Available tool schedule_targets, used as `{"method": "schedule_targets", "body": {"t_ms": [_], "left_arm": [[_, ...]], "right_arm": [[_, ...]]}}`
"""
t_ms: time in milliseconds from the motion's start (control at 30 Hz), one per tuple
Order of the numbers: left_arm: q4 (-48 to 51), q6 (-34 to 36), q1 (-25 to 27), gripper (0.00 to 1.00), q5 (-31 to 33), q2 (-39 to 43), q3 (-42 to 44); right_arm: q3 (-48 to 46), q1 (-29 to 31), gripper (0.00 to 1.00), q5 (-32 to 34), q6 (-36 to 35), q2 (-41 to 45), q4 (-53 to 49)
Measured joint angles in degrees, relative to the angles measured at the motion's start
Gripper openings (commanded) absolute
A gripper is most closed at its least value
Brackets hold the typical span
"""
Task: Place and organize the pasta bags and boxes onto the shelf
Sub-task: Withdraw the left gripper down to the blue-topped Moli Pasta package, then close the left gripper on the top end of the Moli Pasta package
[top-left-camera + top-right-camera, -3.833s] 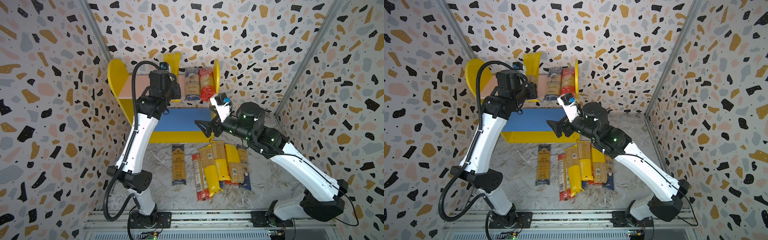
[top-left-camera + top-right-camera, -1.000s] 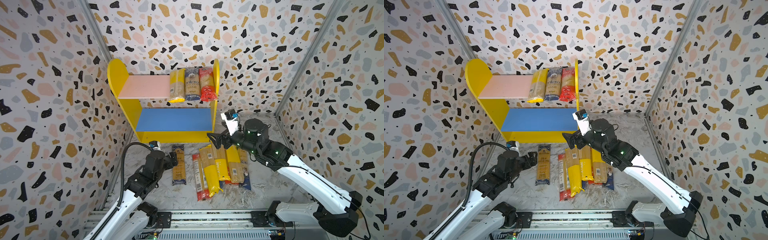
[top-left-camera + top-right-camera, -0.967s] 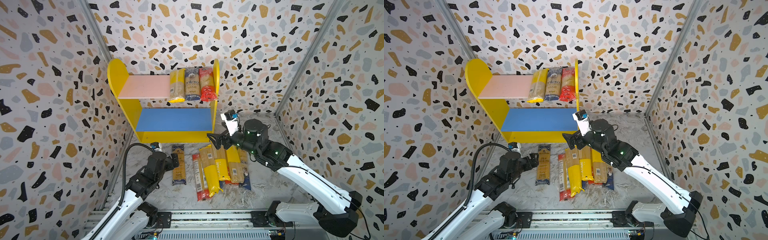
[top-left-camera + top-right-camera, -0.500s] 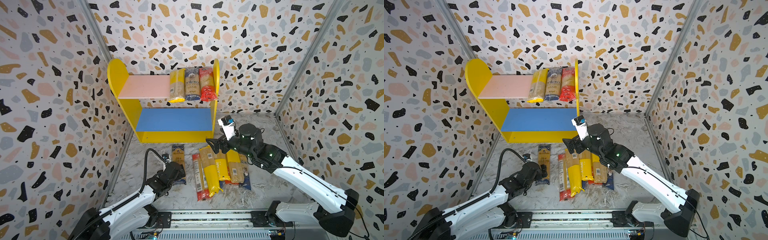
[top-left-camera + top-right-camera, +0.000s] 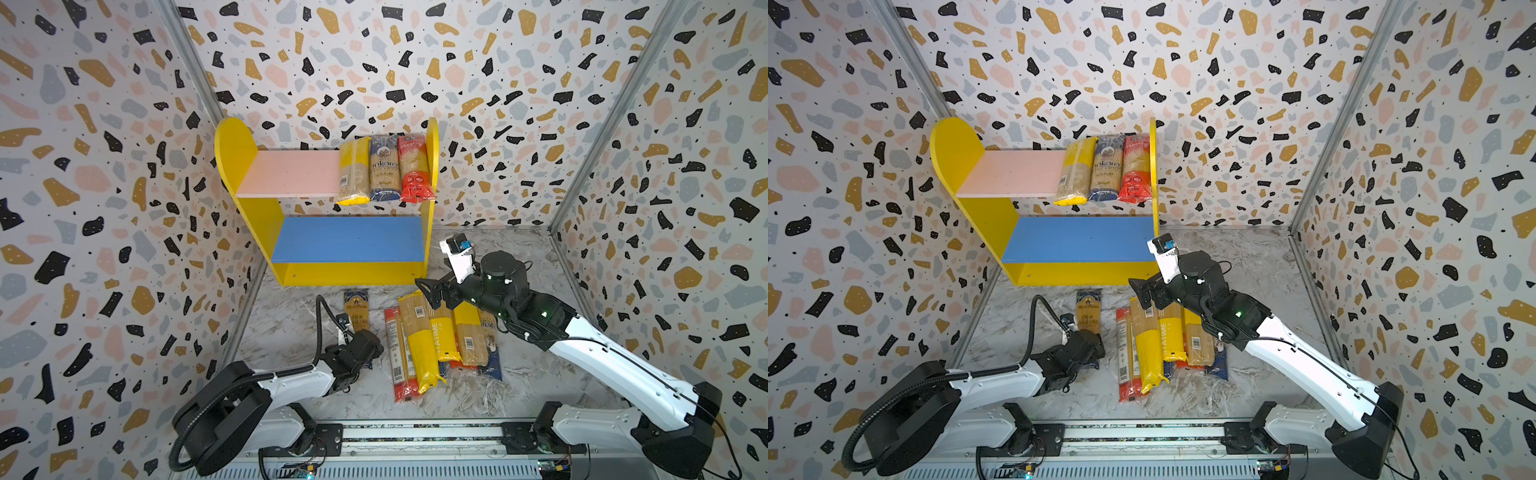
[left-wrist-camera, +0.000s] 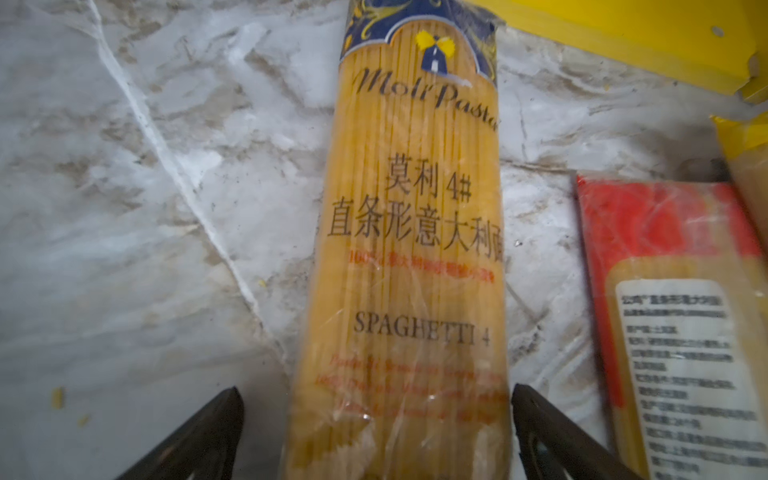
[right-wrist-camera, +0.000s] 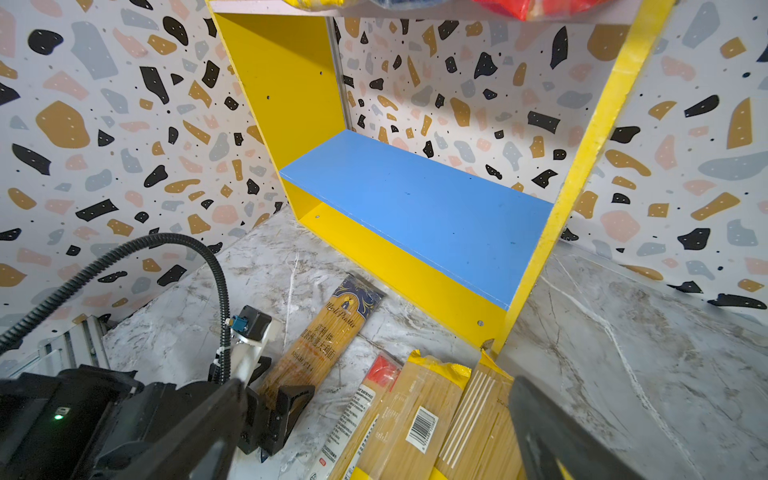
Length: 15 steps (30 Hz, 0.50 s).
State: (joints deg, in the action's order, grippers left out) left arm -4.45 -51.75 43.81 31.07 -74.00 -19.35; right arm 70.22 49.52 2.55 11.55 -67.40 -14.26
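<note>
So the left gripper (image 6: 374, 399) has been brought right down to the floor, jaws spread as wide as they go. The near end of the Moli pack (image 6: 415, 228) is now sat between them with a bit of gap on each side, so nothing's been clamped yet. A few seconds back that arm was up at the pink board (image 5: 291, 172) with the yellow pack (image 5: 353, 172). That pack has since been left there beside two others, bunched toward the right end. So three are shelved, and the next pick looks to be lined up, judging by the straddle. Just off to the right of the left jaws, the pile (image 5: 436, 340) of bags is laid flat on the floor. The right gripper (image 5: 430, 293) has been lowered too compared with before. It's held over the far end of the pile, jaws apart, nothing in them. Beyond both sets of jaws the shelf (image 5: 332, 272) is stood, blue board (image 5: 349, 239) bare and the left half of the pink board free. Most of the job is probably left to be done
</note>
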Motion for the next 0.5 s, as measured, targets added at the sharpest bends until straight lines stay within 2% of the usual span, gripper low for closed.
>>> {"method": "schedule_targets", "body": {"t_ms": [167,333,500], "left_arm": [[-2.8,-0.7,2.0,0.99,3.6,-3.9,-0.4],[-5.7,-1.2,3.0,0.92,6.6,-7.3,-0.8],[-9.0,-0.4,3.3,0.9,8.2,-10.7,-1.6]], "right_arm": [[-0.8,-0.1,0.99,0.1,0.0,0.7,0.3],[-1.4,-0.3,0.99,0.1,0.0,0.8,0.6],[-1.8,-0.5,0.99,0.1,0.0,1.1,0.7]]}}
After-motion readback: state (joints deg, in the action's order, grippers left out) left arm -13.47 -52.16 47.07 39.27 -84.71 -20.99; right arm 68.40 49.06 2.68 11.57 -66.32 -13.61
